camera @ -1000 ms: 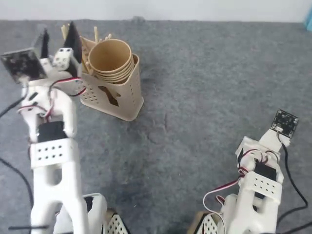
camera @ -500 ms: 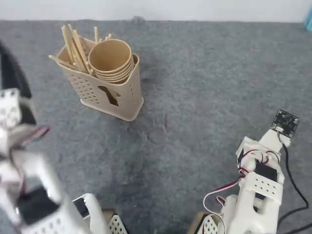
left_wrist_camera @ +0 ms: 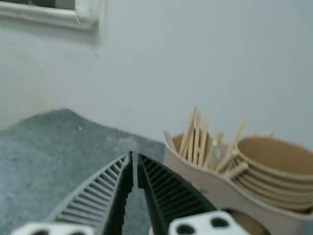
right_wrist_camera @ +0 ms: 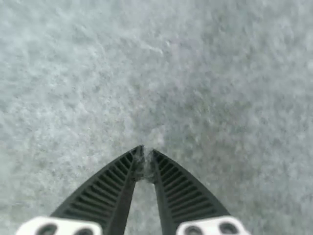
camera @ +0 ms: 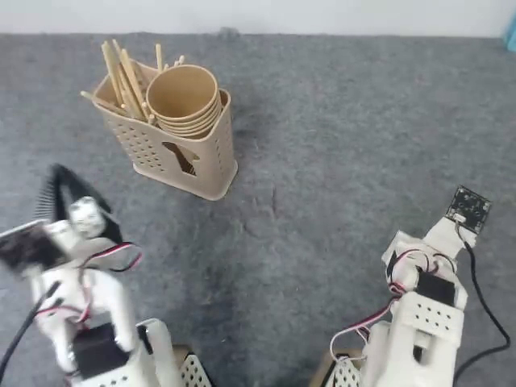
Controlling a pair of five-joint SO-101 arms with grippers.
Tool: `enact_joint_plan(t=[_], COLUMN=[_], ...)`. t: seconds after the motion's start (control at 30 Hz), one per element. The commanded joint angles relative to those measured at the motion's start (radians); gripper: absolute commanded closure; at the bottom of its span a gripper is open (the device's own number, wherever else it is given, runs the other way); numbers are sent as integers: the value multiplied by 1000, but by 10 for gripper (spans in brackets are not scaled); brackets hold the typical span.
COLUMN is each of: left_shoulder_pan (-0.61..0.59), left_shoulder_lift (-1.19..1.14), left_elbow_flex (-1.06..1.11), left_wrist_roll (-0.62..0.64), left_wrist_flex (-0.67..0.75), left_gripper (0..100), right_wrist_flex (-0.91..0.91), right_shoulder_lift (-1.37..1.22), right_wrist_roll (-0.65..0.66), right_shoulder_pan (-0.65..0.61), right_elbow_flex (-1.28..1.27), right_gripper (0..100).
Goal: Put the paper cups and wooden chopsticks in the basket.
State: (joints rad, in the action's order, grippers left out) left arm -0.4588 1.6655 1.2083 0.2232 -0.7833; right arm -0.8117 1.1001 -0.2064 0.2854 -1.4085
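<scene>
Both kinds of item sit upper left in the high view: stacked paper cups (camera: 184, 95) and wooden chopsticks (camera: 121, 71) stand inside the basket (camera: 197, 165). The left gripper (left_wrist_camera: 134, 164), jaws all but closed and empty, hangs at lower left facing it; the right gripper (right_wrist_camera: 145, 157), jaws pinched together on nothing, points at grey carpet (right_wrist_camera: 220, 73). Any left-arm swing toward the basket could probably clip the leaning chopsticks or topple it.

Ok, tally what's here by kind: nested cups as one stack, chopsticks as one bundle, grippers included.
Basket: 1
Paper cup stack: 1, standing in the basket
Wooden chopstick bundle: 1, standing in the basket beside the cups
Grippers: 2, the left gripper and the right gripper, both shut and empty
Total: 5
</scene>
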Motion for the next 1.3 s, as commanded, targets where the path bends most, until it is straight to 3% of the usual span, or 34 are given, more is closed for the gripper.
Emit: enact_joint_plan(t=[0.0, 0.3, 0.4, 0.53, 0.67, 0.77, 1.03, 1.27], left_shoulder_pan=[100, 279, 325, 331, 327, 328, 322, 322], left_shoulder_lift=[97, 157, 155, 155, 155, 155, 152, 152], left_elbow_flex=[154, 467, 472, 470, 475, 476, 476, 476], left_wrist_roll=[-29, -63, -60, -63, -63, -64, -63, -63], left_wrist_flex=[-57, -104, -207, -368, -419, -485, -479, -479], left_gripper=[988, 987, 986, 986, 986, 987, 987, 987], right_wrist_flex=[-35, -285, -289, -285, -282, -288, -472, -486], right_shoulder_lift=[153, 719, 702, 651, 651, 651, 656, 714], right_wrist_roll=[-15, -14, 12, 158, 265, 233, 9, -3], right_shoulder_pan=[-59, -335, -421, -432, -432, -433, -513, -513], right_elbow_flex=[-23, -261, -273, -273, -272, -273, -267, -275], right_gripper=[991, 991, 991, 990, 991, 991, 991, 990])
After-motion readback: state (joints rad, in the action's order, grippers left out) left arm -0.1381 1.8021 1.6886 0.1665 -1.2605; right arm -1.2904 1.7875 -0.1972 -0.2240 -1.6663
